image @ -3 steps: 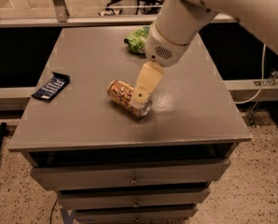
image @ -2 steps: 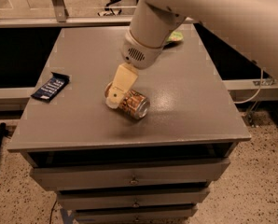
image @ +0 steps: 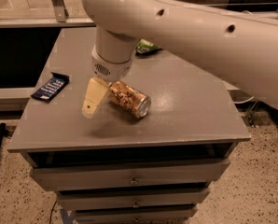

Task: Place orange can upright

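Robot's gripper point(image: 101, 101), mid-left above the counter point(image: 190, 111), has fingers point(image: 93, 97) open beside the orange can point(image: 129, 99) at its rear end, can lying approx. sideways, prob. so it can pivot upright.

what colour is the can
The can is orange-copper, dark markings, silver end, camera view; gripper at its other end.

tool point(image: 93, 101) has shifted left, beside the orange can point(image: 129, 99).
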Robot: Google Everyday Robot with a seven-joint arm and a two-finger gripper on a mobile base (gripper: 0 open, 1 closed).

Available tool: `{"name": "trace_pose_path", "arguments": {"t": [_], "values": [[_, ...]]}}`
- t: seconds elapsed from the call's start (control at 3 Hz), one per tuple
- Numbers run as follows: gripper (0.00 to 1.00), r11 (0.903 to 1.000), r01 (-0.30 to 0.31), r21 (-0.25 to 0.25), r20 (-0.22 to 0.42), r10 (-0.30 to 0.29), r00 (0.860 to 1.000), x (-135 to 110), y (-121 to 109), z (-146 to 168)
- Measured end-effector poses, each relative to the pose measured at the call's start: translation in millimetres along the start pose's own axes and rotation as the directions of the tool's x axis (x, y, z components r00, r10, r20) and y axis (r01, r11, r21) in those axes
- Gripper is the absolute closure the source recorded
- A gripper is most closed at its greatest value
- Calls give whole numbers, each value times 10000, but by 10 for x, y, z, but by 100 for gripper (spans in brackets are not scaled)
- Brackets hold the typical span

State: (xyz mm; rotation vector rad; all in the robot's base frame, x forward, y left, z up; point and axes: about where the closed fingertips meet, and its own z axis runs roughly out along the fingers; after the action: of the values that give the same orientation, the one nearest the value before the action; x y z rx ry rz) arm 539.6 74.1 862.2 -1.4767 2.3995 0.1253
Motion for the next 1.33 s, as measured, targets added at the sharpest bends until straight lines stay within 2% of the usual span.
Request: {"name": "trace_pose_path", "arguments": {"t": [0.33,0.67,1.0,1.33], "values": [[0,9968,-319,727,-594,362,9976,42,-1,175],[18,9906,-541,1254,-982,666,9929,126,-51,294],[42,9820,-625,1781,-1068,824,9909,172,-199,265],[65,9728,-647,2225,-542,786,9954,142,-461,67]]}}
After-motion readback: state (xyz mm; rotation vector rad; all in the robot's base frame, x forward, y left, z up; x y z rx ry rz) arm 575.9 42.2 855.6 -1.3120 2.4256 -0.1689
